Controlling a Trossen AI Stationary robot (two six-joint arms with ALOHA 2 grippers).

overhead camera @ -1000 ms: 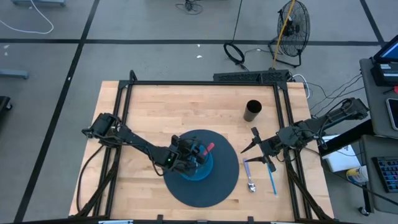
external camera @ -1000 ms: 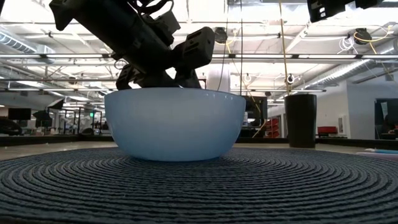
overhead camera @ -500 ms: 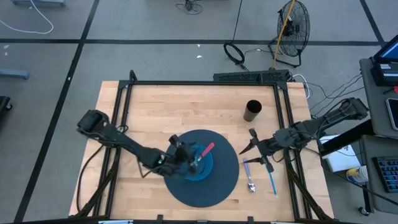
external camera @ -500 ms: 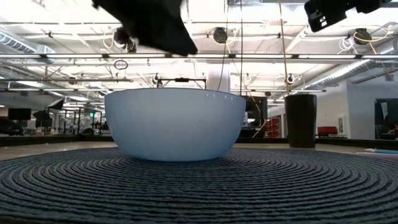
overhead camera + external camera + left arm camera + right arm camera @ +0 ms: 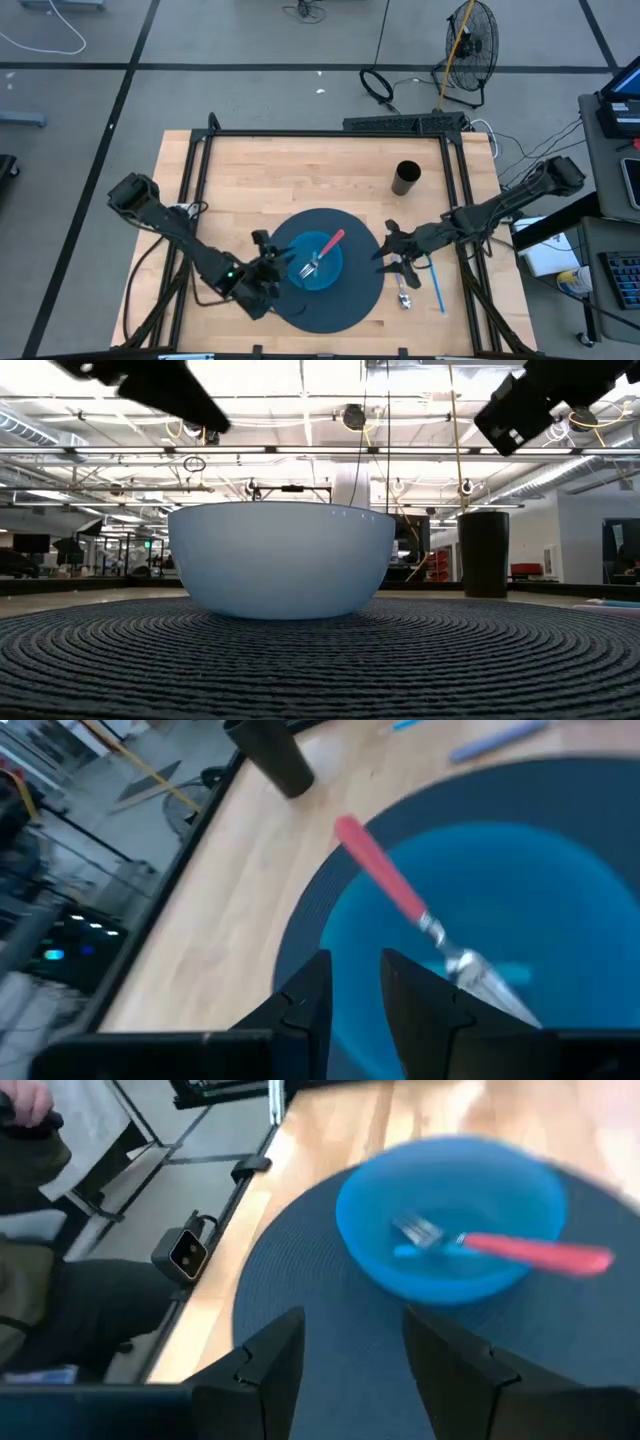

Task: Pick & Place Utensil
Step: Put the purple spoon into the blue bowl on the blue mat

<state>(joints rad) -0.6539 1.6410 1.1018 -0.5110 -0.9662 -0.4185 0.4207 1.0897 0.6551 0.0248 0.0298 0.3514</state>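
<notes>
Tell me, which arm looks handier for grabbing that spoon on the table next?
The right. Its gripper hangs open just beside the spoon, while the left gripper sits across the mat.

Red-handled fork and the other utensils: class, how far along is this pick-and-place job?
Done: the red-handled fork lies in the blue bowl. In hand: the right gripper is open, near the spoon and blue utensil, holding nothing. Left: those two are on the table; the left gripper is mostly shut.

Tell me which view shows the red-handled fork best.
The right wrist view: the fork lies in the blue bowl, its handle out over the rim. The left wrist view blurs its tines, the high view shows it small, and the low view hides it behind the bowl wall.
</notes>
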